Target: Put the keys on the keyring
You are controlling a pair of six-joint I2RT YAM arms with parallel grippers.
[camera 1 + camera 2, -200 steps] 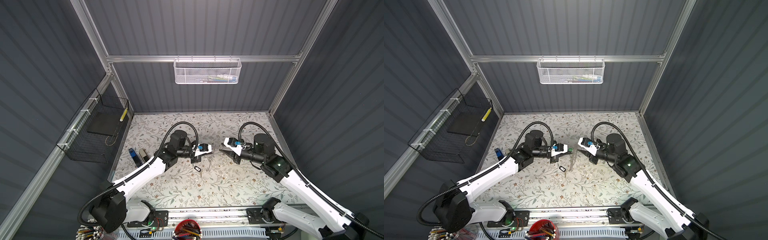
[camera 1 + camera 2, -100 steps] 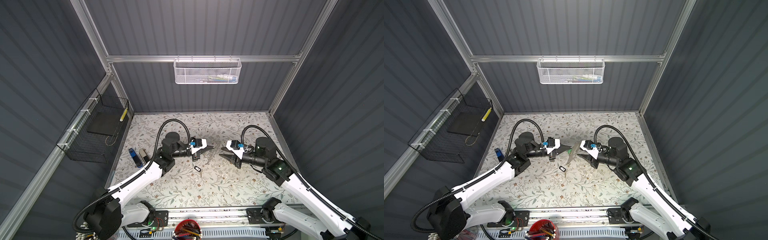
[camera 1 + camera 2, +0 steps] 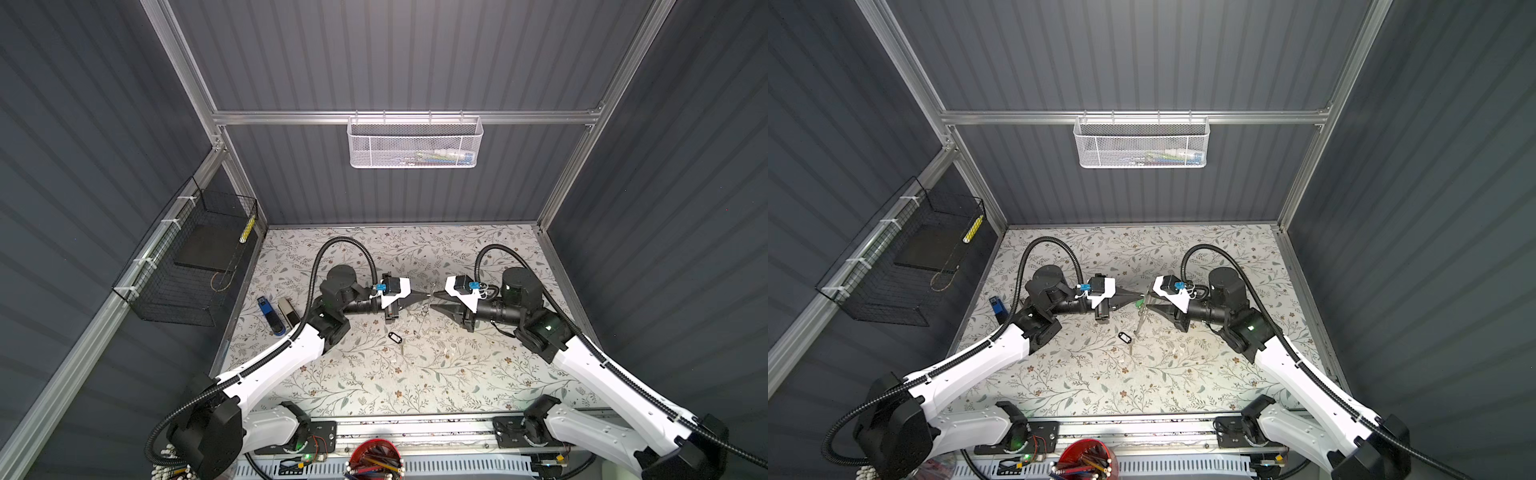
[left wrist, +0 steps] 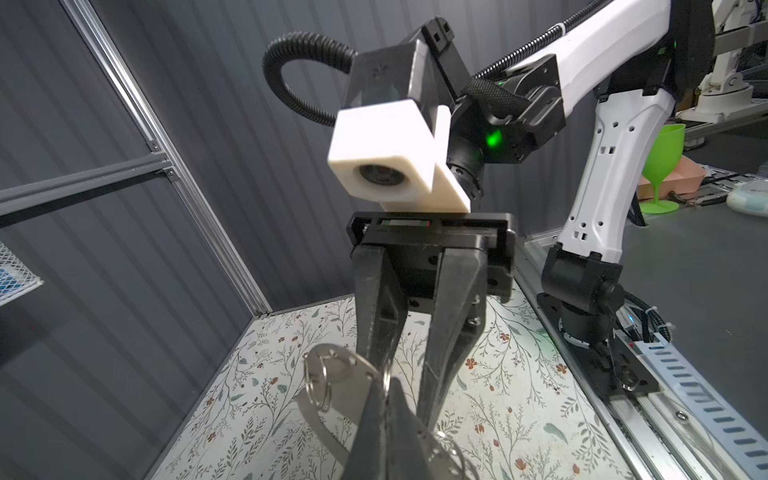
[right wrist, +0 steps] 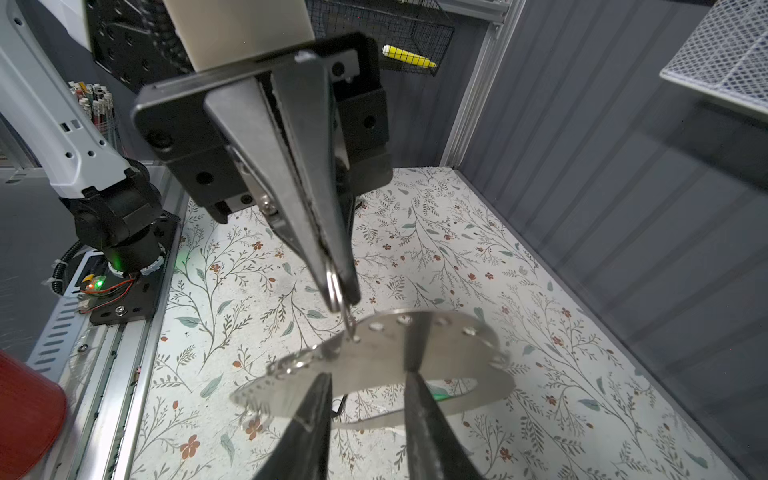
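The keyring (image 5: 449, 345) is a flat grey metal plate with small loops, held off the table between both arms; it also shows in a top view (image 3: 1139, 320) and the left wrist view (image 4: 345, 374). My left gripper (image 3: 426, 294) (image 5: 338, 299) is shut on one small loop at its edge. Facing it tip to tip, my right gripper (image 3: 433, 300) (image 5: 368, 374) has its fingers apart against the plate's band. A green tag (image 3: 1138, 305) shows at the plate; what it hangs from is hidden. The key with the black-rimmed tag (image 3: 395, 337) lies on the mat.
A blue stapler (image 3: 268, 313) and a grey stapler (image 3: 289, 309) lie at the mat's left edge. A black wire basket (image 3: 187, 266) hangs on the left wall, a white mesh basket (image 3: 413, 143) on the back wall. A red pencil cup (image 3: 374, 461) stands in front.
The two grippers have closed in on each other; the right one swung left and levelled until its tips reached the plate. The keyring rose with the left gripper. The right fingers narrowed a little.
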